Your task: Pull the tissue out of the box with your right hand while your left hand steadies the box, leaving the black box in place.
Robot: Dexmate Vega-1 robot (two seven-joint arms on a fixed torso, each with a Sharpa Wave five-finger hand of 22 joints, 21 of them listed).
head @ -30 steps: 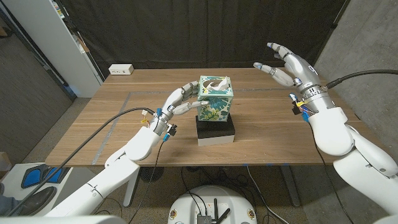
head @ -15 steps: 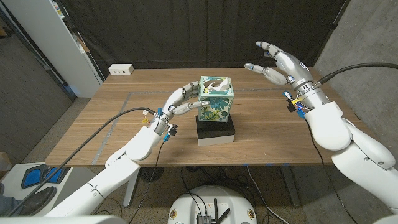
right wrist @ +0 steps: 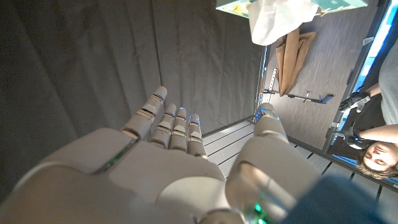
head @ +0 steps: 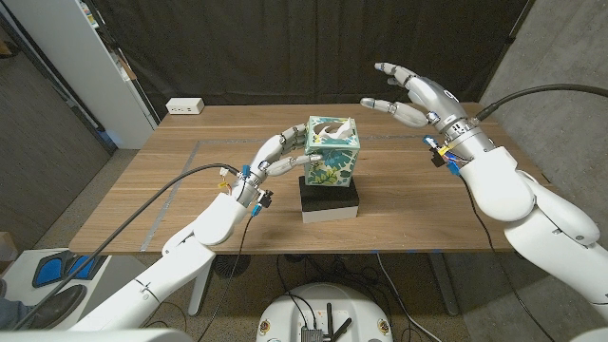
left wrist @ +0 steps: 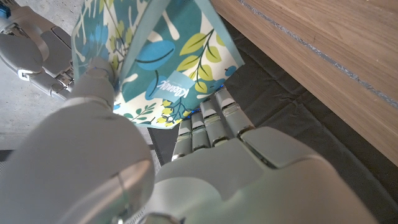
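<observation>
A leaf-patterned tissue box (head: 330, 151) is held in the air above a black box (head: 330, 198) at the middle of the table, with a white tissue (head: 332, 126) poking from its top. My left hand (head: 277, 154) holds the tissue box's left side, fingers against its wall; up close the fingers (left wrist: 208, 121) press the printed side (left wrist: 165, 62). My right hand (head: 415, 98) hovers in the air above and to the right of the tissue box, fingers spread, holding nothing. The right wrist view has the tissue (right wrist: 277, 17) beyond the fingertips.
A white power strip (head: 185, 106) lies at the table's far left edge. Black curtain hangs behind the table (head: 171, 190). A person (right wrist: 376, 140) shows at the edge of the right wrist view.
My right hand has moved left, closer to the tissue box's top. The left hand and both boxes stay where they were.
</observation>
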